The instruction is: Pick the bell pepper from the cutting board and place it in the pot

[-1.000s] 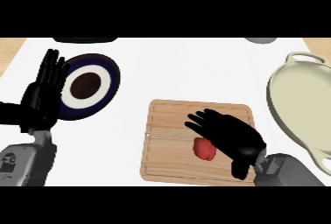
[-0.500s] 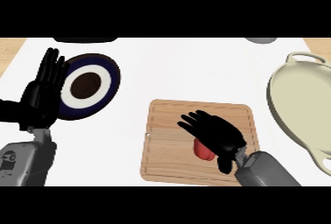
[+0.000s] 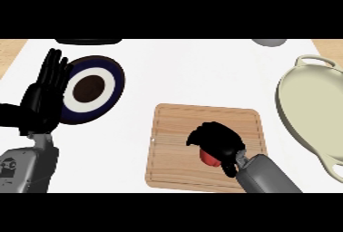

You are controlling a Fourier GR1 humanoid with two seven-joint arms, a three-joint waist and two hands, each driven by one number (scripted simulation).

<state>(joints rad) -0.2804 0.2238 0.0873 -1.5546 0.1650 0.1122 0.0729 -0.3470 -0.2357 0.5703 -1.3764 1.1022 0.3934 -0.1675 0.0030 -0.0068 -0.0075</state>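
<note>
bare counter (image 3: 201,77) lies between cutting board (image 3: 174,136) and pot (image 3: 301,104).

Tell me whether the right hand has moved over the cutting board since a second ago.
Yes. The right hand has moved left across the cutting board, its fingers curling down onto the red bell pepper.

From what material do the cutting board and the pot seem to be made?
The cutting board looks like light wood with a matte finish: pale tan, with fine grain lines and a groove near its edge. The pot looks like enamelled metal or ceramic: smooth cream surface with soft shading and moulded handles. Which one, the view leaves open.
</note>
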